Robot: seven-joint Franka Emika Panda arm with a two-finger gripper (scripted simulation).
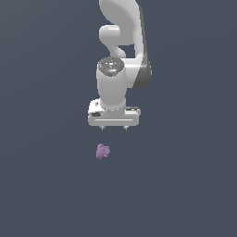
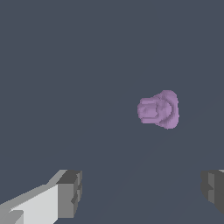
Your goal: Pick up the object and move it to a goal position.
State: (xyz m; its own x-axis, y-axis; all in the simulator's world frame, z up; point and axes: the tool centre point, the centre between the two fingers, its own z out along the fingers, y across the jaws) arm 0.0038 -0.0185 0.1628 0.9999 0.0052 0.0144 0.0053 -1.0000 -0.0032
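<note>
The object [image 1: 102, 151] is a tiny light-purple lumpy blob lying on the dark grey floor, just below the white arm in the exterior view. It also shows in the wrist view [image 2: 158, 109]. My gripper [image 1: 114, 128] hangs above it, a little toward the exterior view's right, and does not touch it. In the wrist view the two grey fingertips [image 2: 70, 193] stand far apart with nothing between them, so the gripper [image 2: 142, 192] is open and empty.
The dark grey floor [image 1: 41, 185] spreads evenly around the arm. No other objects or edges show in either view.
</note>
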